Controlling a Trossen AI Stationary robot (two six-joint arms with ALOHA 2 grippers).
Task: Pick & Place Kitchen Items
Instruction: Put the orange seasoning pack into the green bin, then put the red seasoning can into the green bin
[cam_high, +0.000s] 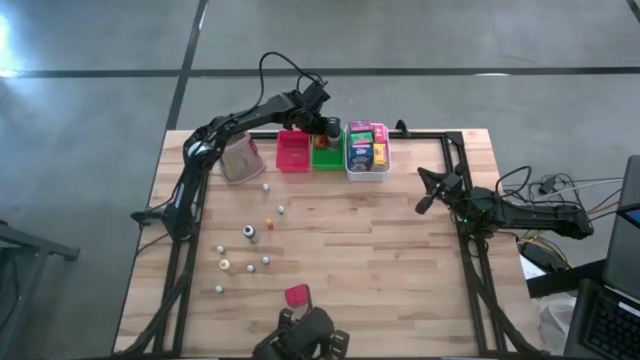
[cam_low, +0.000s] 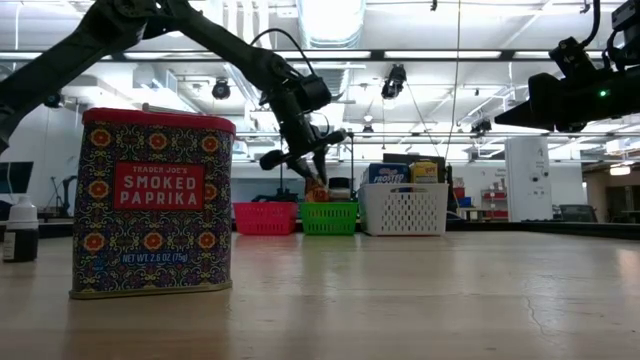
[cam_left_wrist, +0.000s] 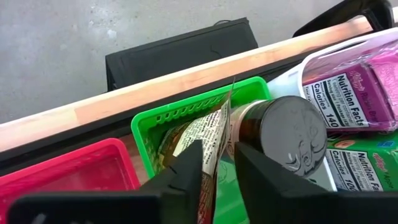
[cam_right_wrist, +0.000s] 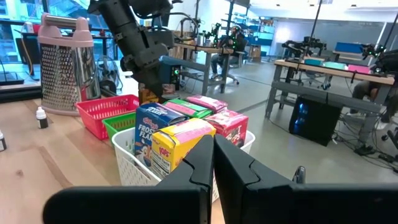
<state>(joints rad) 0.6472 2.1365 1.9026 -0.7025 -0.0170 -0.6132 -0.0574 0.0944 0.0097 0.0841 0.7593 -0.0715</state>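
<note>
Left hand (cam_high: 325, 128): poised over the green tray (cam_high: 327, 157) at the far edge of the surface (cam_high: 380, 250); its 2 fingers (cam_left_wrist: 186, 180) stand slightly apart around a thin printed packet (cam_left_wrist: 208, 140), though whether they press it cannot be told.
Packet: standing on edge between the left fingers, its lower part inside the green tray.
Dark jar (cam_left_wrist: 280, 134): in the same tray, just beside the left hand, its round grey lid tilted toward the wrist camera.
Red tray (cam_high: 292, 152): just beside the left hand, on the side away from the jar.
White basket (cam_high: 367, 152): beyond the jar from the left hand, packed with pink, blue, yellow and green boxes.
Small bottles (cam_high: 250, 234): scattered on the surface, well apart from both hands.
Right hand (cam_high: 428, 200): clenched and empty, hanging above the surface near the white basket.
</note>
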